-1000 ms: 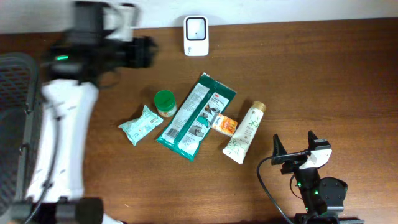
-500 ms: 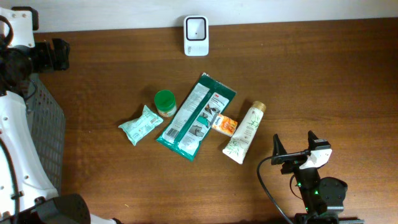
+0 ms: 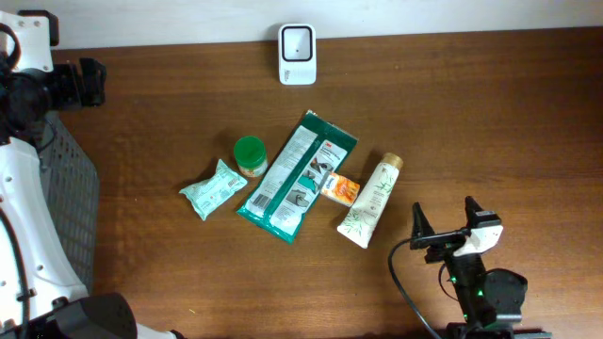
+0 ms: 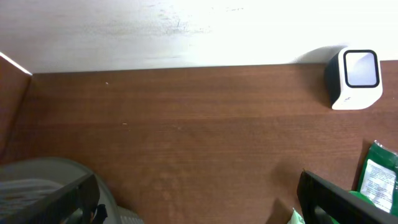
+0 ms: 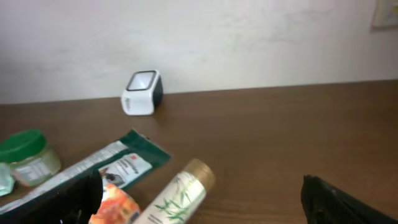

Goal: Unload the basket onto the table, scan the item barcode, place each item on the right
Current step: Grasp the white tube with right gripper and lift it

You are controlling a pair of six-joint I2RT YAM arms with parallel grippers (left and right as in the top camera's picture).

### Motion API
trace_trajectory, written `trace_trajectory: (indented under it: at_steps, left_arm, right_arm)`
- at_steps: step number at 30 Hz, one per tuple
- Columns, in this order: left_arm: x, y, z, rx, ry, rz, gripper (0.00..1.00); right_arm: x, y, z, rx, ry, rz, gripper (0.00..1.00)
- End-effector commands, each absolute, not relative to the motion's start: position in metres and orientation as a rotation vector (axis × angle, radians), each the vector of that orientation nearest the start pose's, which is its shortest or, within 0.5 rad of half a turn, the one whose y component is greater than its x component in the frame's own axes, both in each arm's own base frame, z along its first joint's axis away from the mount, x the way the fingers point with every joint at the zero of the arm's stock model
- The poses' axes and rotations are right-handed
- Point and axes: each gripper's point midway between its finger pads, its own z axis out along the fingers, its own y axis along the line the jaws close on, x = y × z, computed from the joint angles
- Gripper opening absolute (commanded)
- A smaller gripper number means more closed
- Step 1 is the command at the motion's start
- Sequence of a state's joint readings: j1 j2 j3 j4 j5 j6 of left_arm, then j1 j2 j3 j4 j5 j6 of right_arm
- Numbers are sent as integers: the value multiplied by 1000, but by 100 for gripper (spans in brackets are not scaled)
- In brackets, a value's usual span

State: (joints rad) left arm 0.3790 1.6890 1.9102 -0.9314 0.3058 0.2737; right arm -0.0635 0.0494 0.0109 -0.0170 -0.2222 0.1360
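Note:
The white barcode scanner (image 3: 297, 54) stands at the table's back edge, also seen in the left wrist view as scanner (image 4: 356, 77) and in the right wrist view as scanner (image 5: 142, 92). The items lie mid-table: a green-lidded jar (image 3: 250, 155), a pale green packet (image 3: 214, 188), a dark green pack (image 3: 297, 176), an orange packet (image 3: 340, 189) and a white tube (image 3: 370, 201). My left gripper (image 3: 92, 83) hangs open and empty at the far back left, away from the items (image 4: 199, 211). My right gripper (image 3: 445, 218) stands open and empty just right of the tube (image 5: 180, 196).
A grey mesh basket (image 3: 66, 207) stands on the table's left end, under the left arm. A white wall runs behind the table's back edge. Bare wood lies between the scanner and the items, and across the right half.
The left arm has swung left from the back of the table to the back left corner, its jaws opening wide. The right arm and the items have not moved.

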Motion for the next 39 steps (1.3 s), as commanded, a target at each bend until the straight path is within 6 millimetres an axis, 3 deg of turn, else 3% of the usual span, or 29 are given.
trace_trajectory:
  at_steps: [1, 5, 9, 10, 12, 13, 15, 17, 19, 20, 23, 25, 29, 30, 34, 37, 39]
  left_arm:
    - [447, 123, 332, 58, 2239, 5, 99]
    - [447, 123, 332, 58, 2239, 5, 99]
    - [447, 123, 332, 58, 2239, 5, 99]
    - [447, 123, 332, 58, 2239, 5, 99]
    - [447, 123, 332, 58, 2239, 5, 99]
    - [447, 123, 332, 58, 2239, 5, 99]
    - [447, 123, 332, 58, 2239, 5, 99]
    - [447, 123, 332, 58, 2239, 5, 99]
    - [447, 123, 332, 58, 2239, 5, 99]
    - [447, 123, 332, 58, 2239, 5, 99]
    - [447, 123, 332, 58, 2239, 5, 99]
    - [447, 123, 332, 58, 2239, 5, 99]
    - [447, 123, 332, 58, 2239, 5, 99]
    - [447, 123, 332, 58, 2239, 5, 99]
    - [447, 123, 332, 58, 2239, 5, 99]
    - [447, 123, 332, 58, 2239, 5, 99]
    - [447, 123, 332, 58, 2239, 5, 99]
  right_arm:
    - [242, 40, 165, 18, 1659, 419, 98]
    - [233, 56, 207, -10, 1790, 525, 98]
    - [236, 55, 207, 121, 2185, 572, 98]
    - [240, 57, 206, 159, 2304, 597, 98]
    - [261, 57, 205, 185, 2371, 616, 98]
    - [277, 68, 200, 152, 2382, 715, 98]
    - [301, 86, 180, 112, 2453, 811, 83]
    - [316, 97, 163, 168, 2592, 761, 77]
    - [337, 96, 137, 383, 2749, 596, 63]
    - [339, 91, 113, 516, 2815, 518, 63]
    - [326, 88, 55, 609, 3007, 434, 62]
    - [321, 89, 38, 568, 3072, 426, 56]
    - [325, 76, 30, 452, 3075, 302, 54]
    - [331, 76, 29, 314, 3061, 296, 54]
    - [361, 71, 22, 59, 2961, 226, 54]
    - [388, 75, 7, -1, 2879, 235, 55]
    - [403, 94, 15, -90, 2796, 374, 55]
